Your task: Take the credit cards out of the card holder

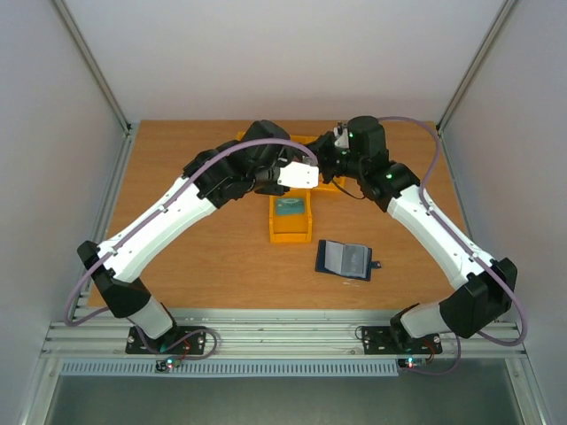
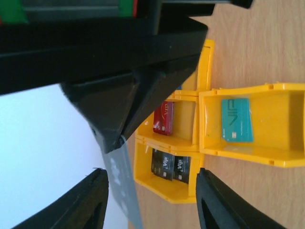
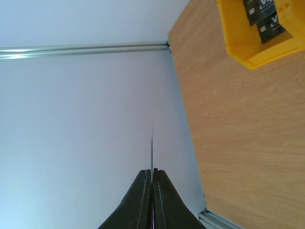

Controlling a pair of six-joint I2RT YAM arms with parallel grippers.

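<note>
Overhanging yellow bins (image 1: 291, 237), left arm (image 1: 177, 208), right arm (image 1: 434, 221); open card holder (image 1: 344, 258) nearby.

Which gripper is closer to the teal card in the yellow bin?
Left. The left gripper hangs open just beyond the teal card, above its bin. The right gripper is farther back and to the right, shut on a thin card.

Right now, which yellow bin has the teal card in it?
The front bin, nearest the card holder; the bins behind hold a red card and black cards.
</note>
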